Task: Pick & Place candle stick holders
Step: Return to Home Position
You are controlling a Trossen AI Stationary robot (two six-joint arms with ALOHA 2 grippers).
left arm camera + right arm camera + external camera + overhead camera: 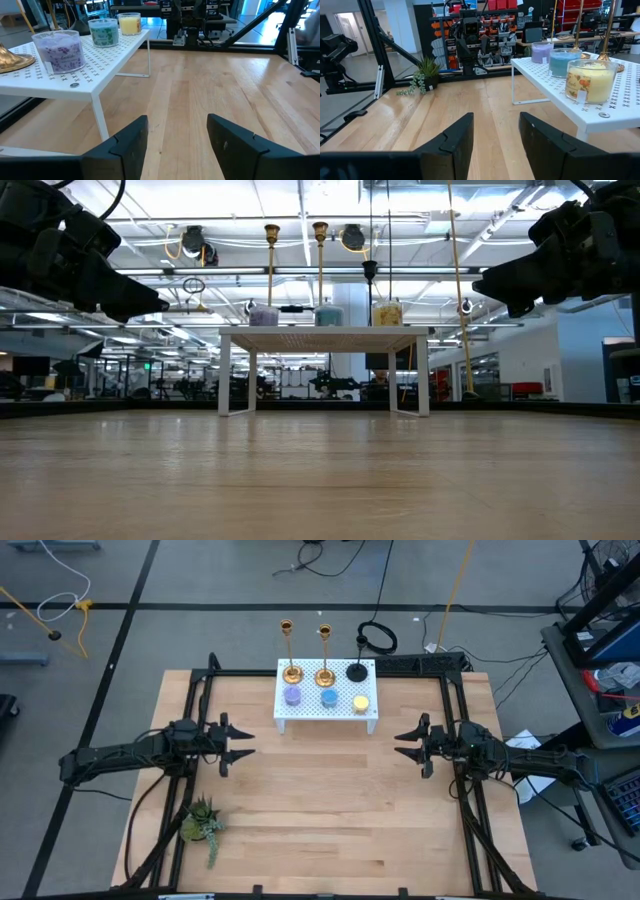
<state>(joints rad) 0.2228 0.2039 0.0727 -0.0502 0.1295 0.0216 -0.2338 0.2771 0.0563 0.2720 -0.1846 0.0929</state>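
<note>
Three candle stick holders stand by their round bases along the far edge of a white perforated stand (327, 712): two gold ones (290, 668) (325, 671) and a black one (357, 669). In the low view their stems (271, 265) (320, 265) (370, 280) rise above the stand. My left gripper (243, 743) hovers open and empty over the table's left side. My right gripper (403, 743) hovers open and empty over the right side. Both point toward the table's middle, well short of the stand.
A purple (292, 695), a blue (329, 697) and a yellow (360, 702) candle sit on the stand's near row. A green plant sprig (200, 823) lies at the near left. Bare wooden tabletop (330, 800) lies between the grippers and toward the near edge. A black frame borders the table.
</note>
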